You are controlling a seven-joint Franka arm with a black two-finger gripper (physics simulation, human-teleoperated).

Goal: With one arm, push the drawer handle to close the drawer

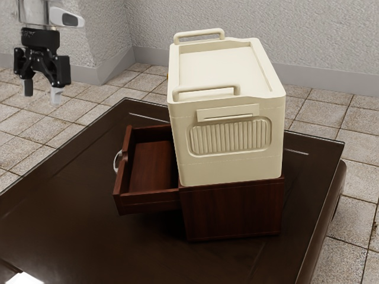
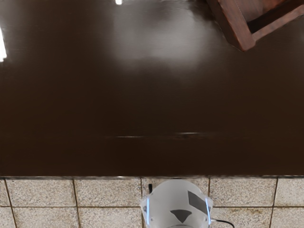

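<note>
High in the exterior view's upper left hangs my gripper (image 1: pixel 42 94), its two fingers apart with nothing between them. A dark red wooden drawer (image 1: pixel 149 200) stands pulled out toward the exterior view's left from its cabinet (image 1: pixel 232 208). On the drawer's front is a pale curved handle (image 1: pixel 116 161), and my gripper is well above it, farther to the exterior view's left, not touching. In the wrist view, a corner of the drawer (image 2: pixel 235 28) appears; its handle cannot be made out there.
A cream box (image 1: pixel 231 139) with two raised handles sits on top of the cabinet. Both stand on a dark glossy table (image 1: pixel 77 231). Beyond the table's edge lies a tiled floor (image 1: pixel 349 207), with a textured wall behind. The robot's rounded base (image 2: pixel 175 204) shows beside the table.
</note>
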